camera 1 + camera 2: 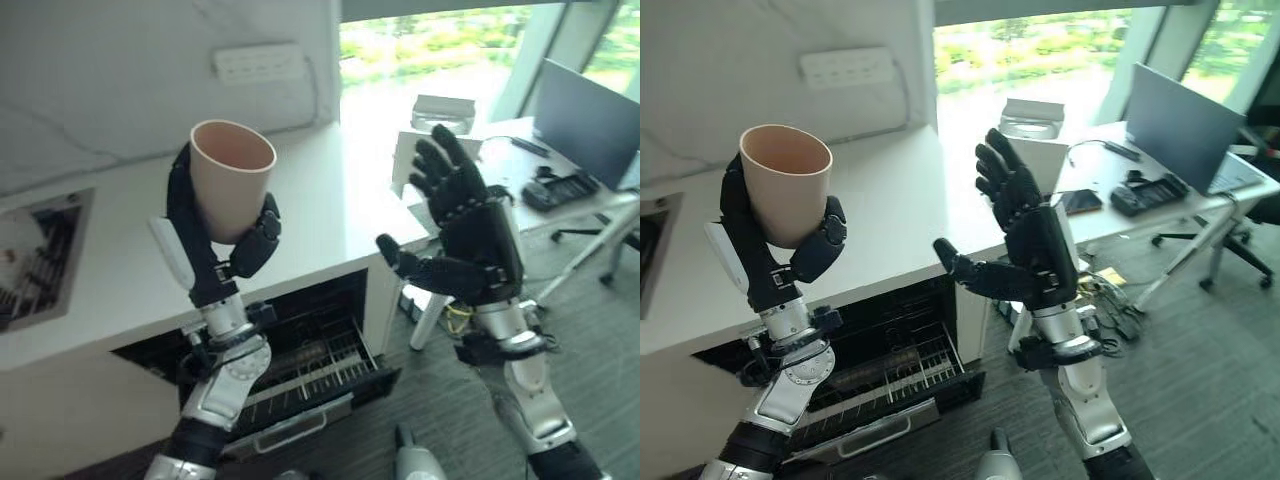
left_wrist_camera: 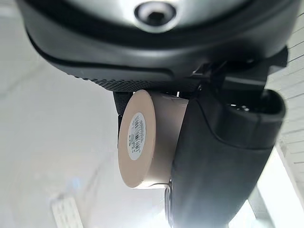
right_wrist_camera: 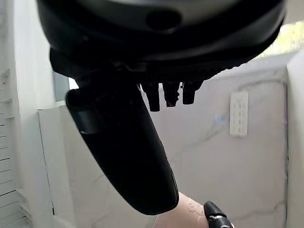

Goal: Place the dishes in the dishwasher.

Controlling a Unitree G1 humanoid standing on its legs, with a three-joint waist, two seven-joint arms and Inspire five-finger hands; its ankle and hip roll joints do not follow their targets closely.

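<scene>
The left hand (image 1: 215, 245) holds a beige cup (image 1: 232, 178) upright in the air, fingers and thumb wrapped round its lower body, mouth upward. The cup is raised above the white countertop (image 1: 310, 200), and the dishwasher rack (image 1: 320, 365) stands pulled out below that countertop's front edge. The right hand (image 1: 470, 225) is raised beside the countertop's corner, fingers straight and spread, holding nothing.

The step in hand appears to be bringing the cup and the right hand together, to pass it over. To do it well, the grip should stay firm while the right hand closes round the cup, and the left fingers should open only once the right hand holds it.

The cup is a smooth, matt, tapered cylinder with a thin rim; the left wrist view shows its flat round base bearing a small label (image 2: 136, 135). The countertop is a glossy white slab. The rack is light, silvery wire; whether it already holds anything cannot be told.
</scene>
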